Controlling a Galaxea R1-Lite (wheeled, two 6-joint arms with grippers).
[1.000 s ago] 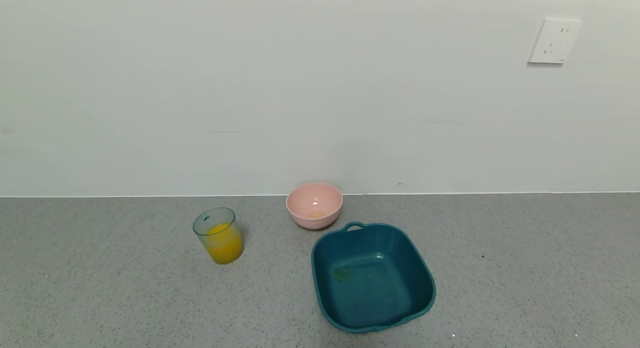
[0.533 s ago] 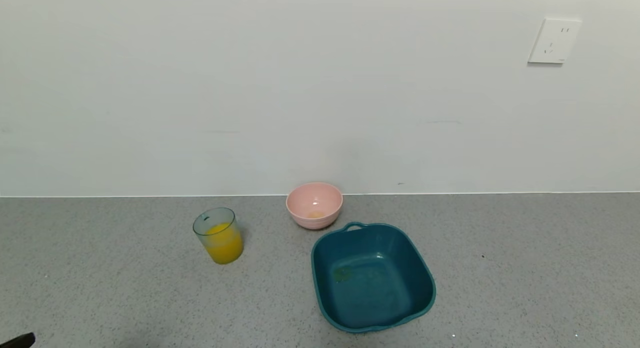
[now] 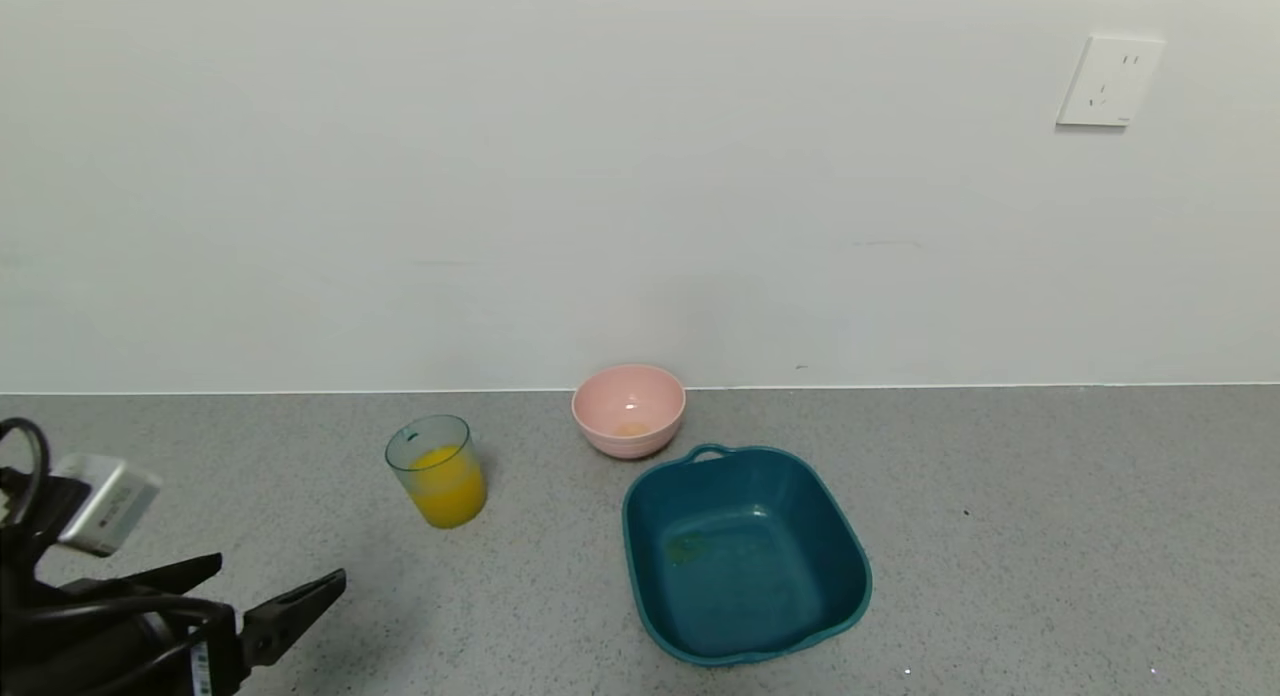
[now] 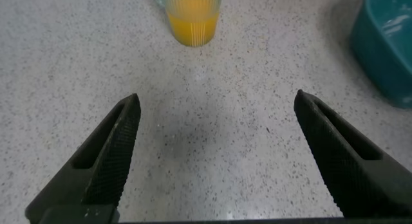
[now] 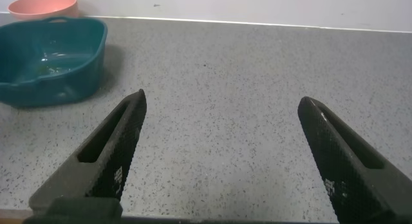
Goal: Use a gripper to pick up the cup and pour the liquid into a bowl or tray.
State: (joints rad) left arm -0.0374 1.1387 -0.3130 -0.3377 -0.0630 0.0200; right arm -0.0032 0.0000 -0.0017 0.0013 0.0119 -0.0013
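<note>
Left pincer (image 3: pixel 275 586): wide open, well above the surface (image 3: pixel 1050 536), well short of the cup (image 3: pixel 437 471).
Path to cup: bare surface between, nothing blocking.
Cup to tub (image 3: pixel 745 551): open gap.
Pink bowl (image 3: pixel 629 410): just behind the tub's far rim, by the wall.

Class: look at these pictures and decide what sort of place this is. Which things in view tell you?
Probably a kitchen-style counter set up indoors for testing: a grey speckled worktop meets a plain white wall with a power socket. On it stand a cup of orange liquid, a pink bowl and a teal tub.
</note>
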